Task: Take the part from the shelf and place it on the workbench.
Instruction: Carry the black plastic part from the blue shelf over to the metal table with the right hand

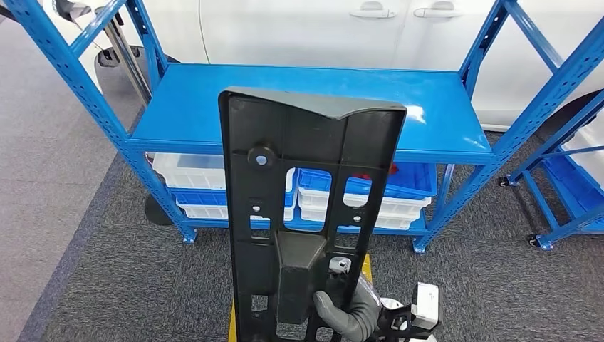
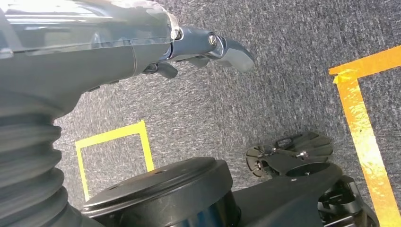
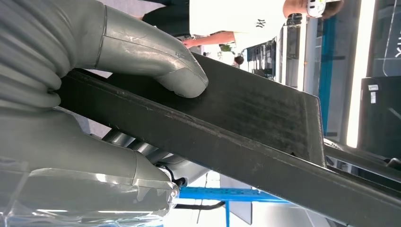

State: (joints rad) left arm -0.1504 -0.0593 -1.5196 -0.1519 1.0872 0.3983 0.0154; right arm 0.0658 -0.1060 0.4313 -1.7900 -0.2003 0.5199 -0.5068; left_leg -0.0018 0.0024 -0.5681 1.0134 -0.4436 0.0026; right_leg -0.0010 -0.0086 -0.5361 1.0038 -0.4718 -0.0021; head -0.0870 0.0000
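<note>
A long black plastic part (image 1: 306, 206) with cut-outs stands upright in the middle of the head view, in front of the blue shelf (image 1: 299, 107). My right hand (image 1: 352, 313) grips it near its lower end, thumb on the raised block. In the right wrist view the thumb (image 3: 156, 59) presses on the part's flat black face (image 3: 246, 123), with the other fingers underneath. My left hand (image 2: 208, 47) hangs above the grey carpet, fingers extended, nothing in it.
The blue shelf's top board is bare; white and blue bins (image 1: 370, 192) sit on its lower level. A second blue rack (image 1: 570, 171) stands at the right. A white car (image 1: 342, 28) is behind. Yellow tape lines (image 2: 364, 132) mark the carpet. A person (image 3: 236, 19) stands nearby.
</note>
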